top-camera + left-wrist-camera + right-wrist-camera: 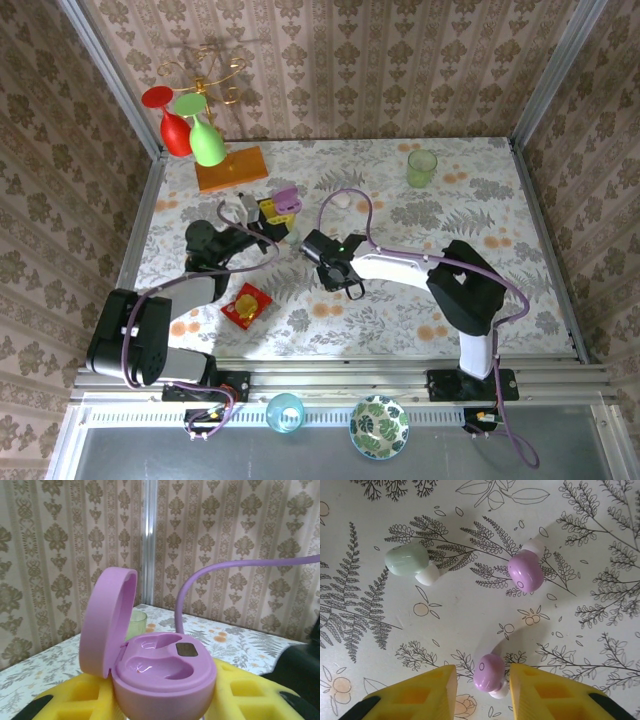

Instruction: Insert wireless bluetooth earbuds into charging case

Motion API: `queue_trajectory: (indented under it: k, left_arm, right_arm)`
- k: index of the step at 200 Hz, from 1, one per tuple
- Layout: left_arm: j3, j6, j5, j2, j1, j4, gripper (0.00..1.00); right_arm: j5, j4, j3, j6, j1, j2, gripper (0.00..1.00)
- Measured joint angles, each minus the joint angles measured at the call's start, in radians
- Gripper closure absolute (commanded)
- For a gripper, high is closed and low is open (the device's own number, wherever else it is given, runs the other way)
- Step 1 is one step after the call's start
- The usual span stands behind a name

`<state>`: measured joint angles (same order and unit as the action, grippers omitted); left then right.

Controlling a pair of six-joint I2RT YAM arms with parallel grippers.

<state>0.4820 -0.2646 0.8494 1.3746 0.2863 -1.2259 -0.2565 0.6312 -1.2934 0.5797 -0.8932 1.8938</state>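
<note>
**A:** What is seen on the counter (520,200), largest things first?

**B:** A rack of red and green glasses (192,135) is set at the far left corner. A green cup (421,167) is placed near the far edge, towards the right.

**A:** How is the left hand (268,213) found?

**B:** It is closed on a purple charging case (162,675), which is gripped upright between the yellow fingers (75,697) over the far left part of the counter. The lid (107,620) is raised and two hollows are exposed. Whether the case touches the counter cannot be told.

**A:** And the right hand (482,669)?

**B:** It is poised over the middle of the counter with its jaws partly apart. A purple earbud (489,672) is framed between the fingertips, lying on the cloth. A gap is seen beside it on one side, so nothing is gripped.

**A:** Where are the other earbuds placed?

**B:** A second purple earbud (525,571) and a pale green earbud (406,559) are seen on the cloth beyond the fingertips, well apart from each other.
</note>
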Motion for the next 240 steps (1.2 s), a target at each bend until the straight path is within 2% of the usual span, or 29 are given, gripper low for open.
queue_trajectory:
  k: [88,240]
  left_arm:
    - [-0.015,0.017,-0.091,-0.027,-0.026,0.023,0.81]
    - [-0.025,0.024,-0.098,-0.035,-0.026,0.027,0.8]
  right_arm:
    - [-0.09,0.097,-0.08,-0.027,-0.052,0.079,0.68]
    - [-0.171,0.188,-0.164,-0.05,-0.081,0.156,0.72]
